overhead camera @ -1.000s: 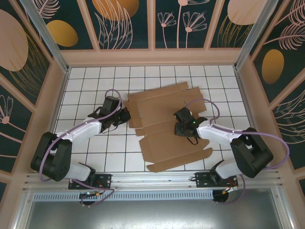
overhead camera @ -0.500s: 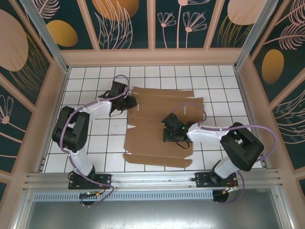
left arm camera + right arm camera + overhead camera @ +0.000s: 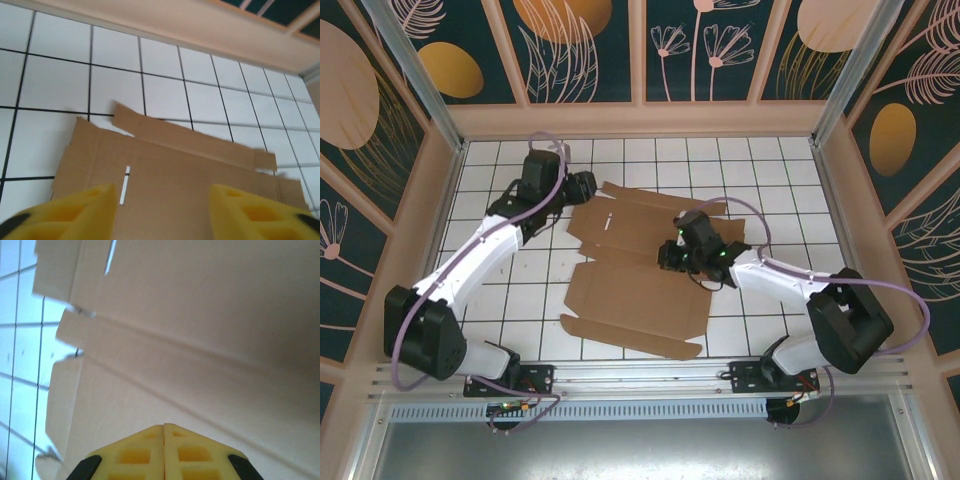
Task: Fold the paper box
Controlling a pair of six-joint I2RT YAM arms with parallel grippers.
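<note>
The paper box (image 3: 630,300) is a flat brown die-cut cardboard sheet lying unfolded in the middle of the tiled table, its flaps pointing to the near and far sides. My left gripper (image 3: 585,187) hovers at the sheet's far left corner. In the left wrist view the left gripper (image 3: 162,212) is open, and the sheet (image 3: 190,170) with a narrow slot shows between its yellow fingers (image 3: 75,212). My right gripper (image 3: 670,258) rests over the sheet's middle crease. In the right wrist view the right gripper (image 3: 164,427) is shut with nothing between its fingertips, pointing along the creased cardboard (image 3: 200,315).
The white tiled table (image 3: 510,290) is fenced by tan walls on the left, right and far sides (image 3: 640,120). A metal rail (image 3: 640,375) runs along the near edge by the arm bases. Bare tiles lie left and right of the sheet.
The sheet has slid left and turned. My left gripper moved toward the far left corner and opened. My right gripper shut and stays over the sheet's middle.
</note>
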